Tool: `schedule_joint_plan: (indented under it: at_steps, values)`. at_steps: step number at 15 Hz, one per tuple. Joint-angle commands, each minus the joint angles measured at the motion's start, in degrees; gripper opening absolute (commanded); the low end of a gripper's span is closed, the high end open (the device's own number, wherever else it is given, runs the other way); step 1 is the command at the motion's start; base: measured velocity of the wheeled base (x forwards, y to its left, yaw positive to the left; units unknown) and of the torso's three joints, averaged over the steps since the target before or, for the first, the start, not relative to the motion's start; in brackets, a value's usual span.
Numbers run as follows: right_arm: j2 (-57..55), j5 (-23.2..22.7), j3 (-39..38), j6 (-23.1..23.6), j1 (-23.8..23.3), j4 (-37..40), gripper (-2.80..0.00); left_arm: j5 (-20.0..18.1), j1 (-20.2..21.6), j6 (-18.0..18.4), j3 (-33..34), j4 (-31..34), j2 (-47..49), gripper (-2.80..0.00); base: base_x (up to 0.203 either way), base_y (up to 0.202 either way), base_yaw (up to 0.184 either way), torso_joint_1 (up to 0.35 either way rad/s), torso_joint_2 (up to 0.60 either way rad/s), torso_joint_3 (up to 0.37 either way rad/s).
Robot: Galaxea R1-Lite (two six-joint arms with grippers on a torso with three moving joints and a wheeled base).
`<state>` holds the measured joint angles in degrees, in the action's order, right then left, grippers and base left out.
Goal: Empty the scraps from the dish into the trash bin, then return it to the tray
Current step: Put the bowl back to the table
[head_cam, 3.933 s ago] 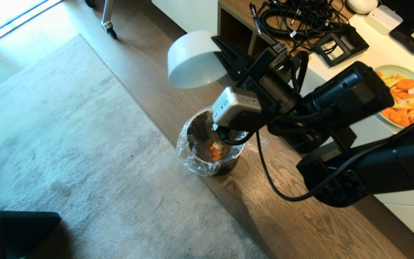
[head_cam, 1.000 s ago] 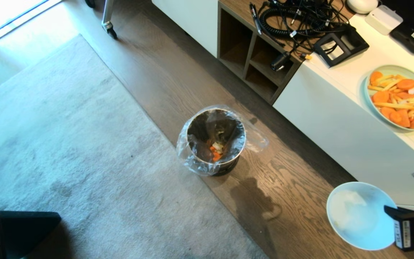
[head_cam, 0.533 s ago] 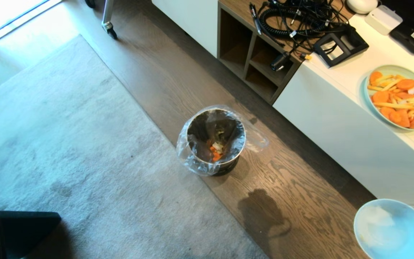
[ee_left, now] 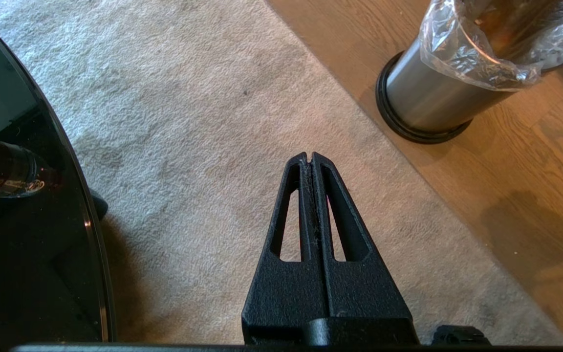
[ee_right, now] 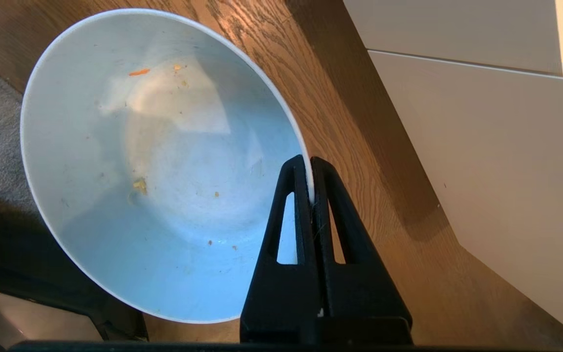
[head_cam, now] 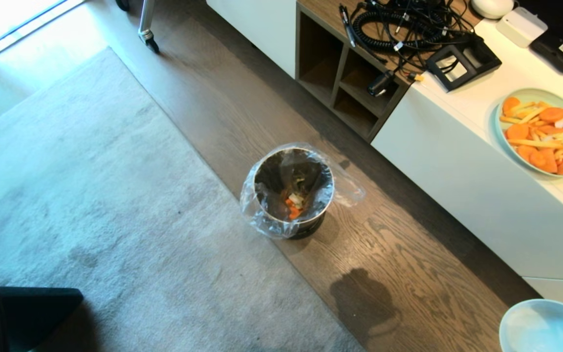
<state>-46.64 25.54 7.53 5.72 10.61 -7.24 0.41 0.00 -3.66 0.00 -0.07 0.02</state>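
Right gripper (ee_right: 309,168) pinches the bowl (ee_right: 164,161) by its rim (only crumbs inside); left gripper (ee_left: 309,159) closed over the carpet (ee_left: 188,122)

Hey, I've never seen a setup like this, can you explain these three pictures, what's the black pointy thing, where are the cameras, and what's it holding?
This is a two-armed robot on wheels. One picture looks down from its head; the other two come from cameras on its wrists, behind the fingers. The black pointed shapes are its grippers. The right gripper is shut on the rim of a white dish, empty but for crumbs, held above the wood floor beside a white cabinet. The left gripper is shut and holds nothing, over the carpet. On the floor stands a steel trash bin with carrot scraps inside. A plate of carrots and fries sits on the cabinet.
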Motion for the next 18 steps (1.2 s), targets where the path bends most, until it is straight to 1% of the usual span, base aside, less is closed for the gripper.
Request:
schedule_joint_plan:
  at_steps: [1, 2, 3, 4, 5, 6, 7, 8, 9, 10, 13, 15, 17, 18]
  values:
    - [2.5, -1.2, -1.2, 0.8, -0.7, -0.5, -2.8, 0.0, 0.0, 0.0, 0.0, 0.0, 0.0, -2.8, 0.0, 0.0, 0.0, 0.0, 0.0, 0.0]
    - [2.5, -3.2, -2.6, 1.3, -3.1, -1.5, -2.8, 0.0, 0.0, 0.0, 0.0, 0.0, 0.0, -2.8, 0.0, 0.0, 0.0, 0.0, 0.0, 0.0]
    - [3.2, -7.7, -4.0, 2.1, -7.5, -2.7, -2.8, 0.0, 0.0, 0.0, 0.0, 0.0, 0.0, -2.8, 0.0, 0.0, 0.0, 0.0, 0.0, 0.0]
    - [4.7, -15.6, -5.3, 3.1, -12.0, -3.6, -2.8, 0.0, 0.0, 0.0, 0.0, 0.0, 0.0, -2.8, 0.0, 0.0, 0.0, 0.0, 0.0, 0.0]
    - [7.5, -22.9, -6.2, 3.9, -15.1, -3.7, -2.8, 0.0, 0.0, 0.0, 0.0, 0.0, 0.0, -2.8, 0.0, 0.0, 0.0, 0.0, 0.0, 0.0]
    - [11.9, -27.7, -6.6, 4.3, -17.0, -2.8, -2.8, 0.0, 0.0, 0.0, 0.0, 0.0, 0.0, -2.8, 0.0, 0.0, 0.0, 0.0, 0.0, 0.0]
    - [16.4, -31.1, -6.6, 4.6, -18.1, -0.5, -2.8, 0.0, 0.0, 0.0, 0.0, 0.0, 0.0, -2.8, 0.0, 0.0, 0.0, 0.0, 0.0, 0.0]
    - [20.1, -33.3, -6.2, 4.8, -18.5, 2.2, -2.8, 0.0, 0.0, 0.0, 0.0, 0.0, 0.0, -2.8, 0.0, 0.0, 0.0, 0.0, 0.0, 0.0]
    - [23.2, -34.4, -5.9, 4.6, -17.7, 4.2, -2.8, 0.0, 0.0, 0.0, 0.0, 0.0, 0.0, -2.8, 0.0, 0.0, 0.0, 0.0, 0.0, 0.0]
    - [25.8, -34.4, -5.7, 3.9, -15.9, 5.5, -2.8, 0.0, 0.0, 0.0, 0.0, 0.0, 0.0, -2.8, 0.0, 0.0, 0.0, 0.0, 0.0, 0.0]
    - [34.2, -31.5, -5.9, 2.4, -12.5, 7.6, -2.8, 0.0, 0.0, 0.0, 0.0, 0.0, 0.0, -2.8, 0.0, 0.0, 0.0, 0.0, 0.0, 0.0]
    - [40.3, -29.8, -6.9, 1.9, -11.5, 7.8, -2.8, 0.0, 0.0, 0.0, 0.0, 0.0, 0.0, -2.8, 0.0, 0.0, 0.0, 0.0, 0.0, 0.0]
    - [45.8, -29.2, -7.1, 1.8, -10.8, 8.4, -2.8, 0.0, 0.0, 0.0, 0.0, 0.0, 0.0, -2.8, 0.0, 0.0, 0.0, 0.0, 0.0, 0.0]
    - [46.6, -29.0, -7.3, 1.8, -10.7, 8.1, -2.8, 0.0, 0.0, 0.0, 0.0, 0.0, 0.0, -2.8, 0.0, 0.0, 0.0, 0.0, 0.0, 0.0]
